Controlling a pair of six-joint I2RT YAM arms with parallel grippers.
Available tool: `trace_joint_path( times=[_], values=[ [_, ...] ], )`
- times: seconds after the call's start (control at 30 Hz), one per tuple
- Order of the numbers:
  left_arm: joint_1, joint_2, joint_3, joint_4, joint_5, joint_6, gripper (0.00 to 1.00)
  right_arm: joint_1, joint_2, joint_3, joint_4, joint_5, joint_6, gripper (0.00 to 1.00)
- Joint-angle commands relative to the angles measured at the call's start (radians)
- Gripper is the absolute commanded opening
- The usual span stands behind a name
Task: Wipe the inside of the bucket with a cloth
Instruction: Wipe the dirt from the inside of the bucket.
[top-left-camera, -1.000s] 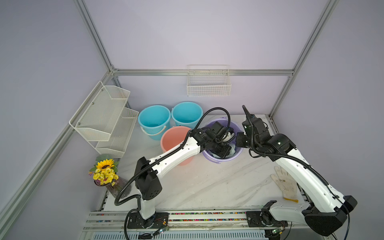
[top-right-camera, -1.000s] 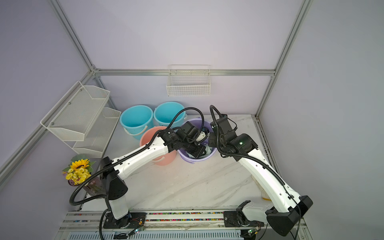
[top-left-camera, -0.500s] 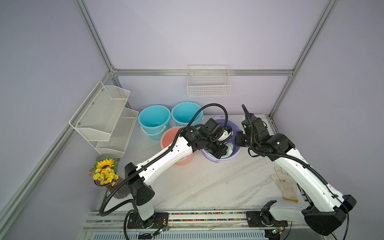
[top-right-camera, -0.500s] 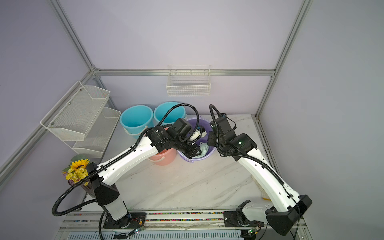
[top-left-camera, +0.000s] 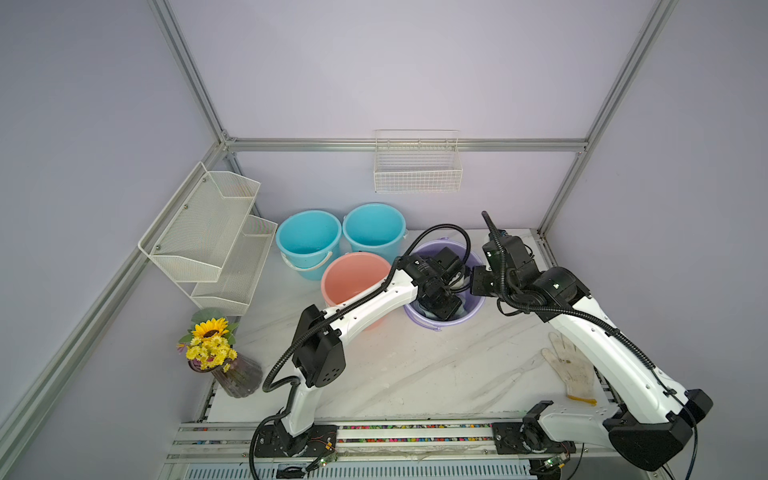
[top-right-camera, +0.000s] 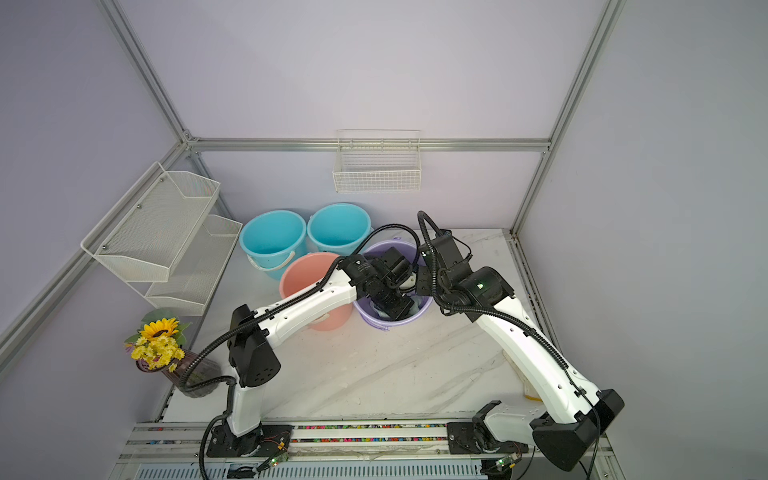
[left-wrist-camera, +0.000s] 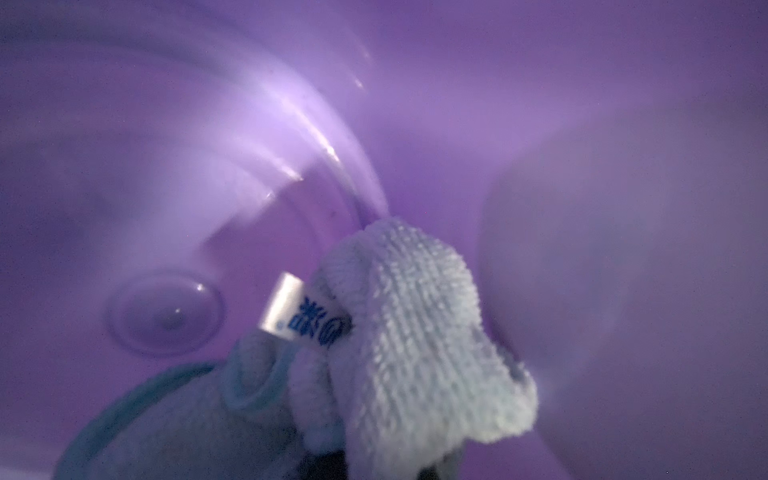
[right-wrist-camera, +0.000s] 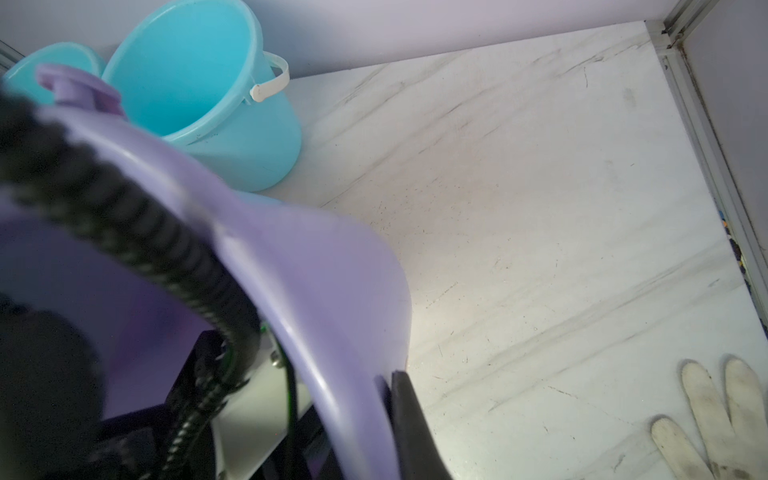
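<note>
The bucket (top-left-camera: 436, 325) is lavender plastic and stands at the middle back of the marble table; it shows in both top views (top-right-camera: 376, 321). My left gripper (top-left-camera: 441, 309) reaches down inside it, shut on the cloth (left-wrist-camera: 415, 332). The cloth is pale mint terry with a white printed tag (left-wrist-camera: 291, 307), and it presses where the bucket's floor meets its wall. The cloth hides the left jaws. My right gripper (right-wrist-camera: 386, 415) is shut on the bucket's rim (right-wrist-camera: 332, 374) at the right side, with one black finger (right-wrist-camera: 409, 419) on the outside wall.
Two blue buckets (top-left-camera: 309, 245) (top-left-camera: 374, 228) and a pink bucket (top-left-camera: 353, 278) crowd the lavender one's left side. A white work glove (top-left-camera: 571, 372) lies at the right. A flower vase (top-left-camera: 216, 353), a mesh shelf (top-left-camera: 208, 232) and a wall basket (top-left-camera: 417, 166) stand around the edges.
My left gripper has swept the cloth round inside the bucket toward its near wall, and the left elbow has swung left, then right. The right gripper has kept its place on the rim.
</note>
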Motion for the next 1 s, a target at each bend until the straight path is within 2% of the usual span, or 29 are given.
trace_joint_path(
  times=[0.0, 0.17, 0.67, 0.83, 0.97],
  values=[
    [-0.014, 0.049, 0.005, -0.057, -0.023, 0.023, 0.00, -0.002, -0.029, 0.049, 0.132, -0.001, 0.048, 0.00],
    [-0.016, 0.031, -0.011, -0.058, -0.009, 0.009, 0.00, -0.002, -0.027, 0.055, 0.124, 0.009, 0.045, 0.00],
    [-0.020, -0.247, -0.046, -0.165, -0.021, 0.034, 0.00, -0.001, -0.024, 0.054, 0.099, 0.017, 0.039, 0.00],
    [-0.020, -0.258, -0.059, -0.176, -0.071, 0.051, 0.00, -0.002, -0.018, 0.059, 0.101, 0.013, 0.037, 0.00],
    [-0.019, -0.195, -0.043, -0.180, -0.091, 0.058, 0.00, -0.002, -0.008, 0.065, 0.099, 0.006, 0.038, 0.00]
  ],
)
